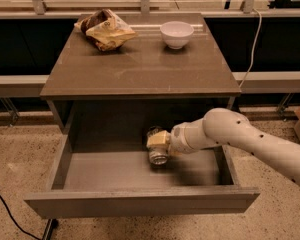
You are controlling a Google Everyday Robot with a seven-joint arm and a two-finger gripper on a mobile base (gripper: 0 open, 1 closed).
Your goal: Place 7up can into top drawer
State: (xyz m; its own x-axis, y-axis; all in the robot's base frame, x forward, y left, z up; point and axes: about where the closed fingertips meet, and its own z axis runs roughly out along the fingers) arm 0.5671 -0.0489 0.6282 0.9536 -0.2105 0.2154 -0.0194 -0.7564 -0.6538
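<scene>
- Grey top drawer [140, 203] stands open, pulled out toward the camera below the brown cabinet top [140, 71]. We see its flat front panel, both side walls and the floor inside.
- We see the gripper [158, 142] inside the drawer, right of the middle and toward the back, low over the drawer floor.
- The gripper is opening around the 7up can [159, 157], and its pale beige fingers [159, 138] sit on the can's upper side.
- The 7up can is within the drawer, lying sideways with one shiny silver end facing us. The body is mostly hidden behind that end and the gripper.
- We cannot tell if the can touches the drawer floor; a dark shadow lies right under it.
- The white arm [250, 136] comes in from the right edge and crosses over the drawer's right wall down to the gripper.
- The cabinet top carries two things near its back edge: a crumpled yellow-brown snack bag [106, 29] at back left and an upright white bowl [176, 34] at back right.
- Bag and bowl are well apart from each other, and both are well apart from the can.
- A speckled floor [20, 159] surrounds the cabinet. A black cable [10, 218] runs over it at lower left, and a white cable [253, 39] hangs behind the cabinet at right.
</scene>
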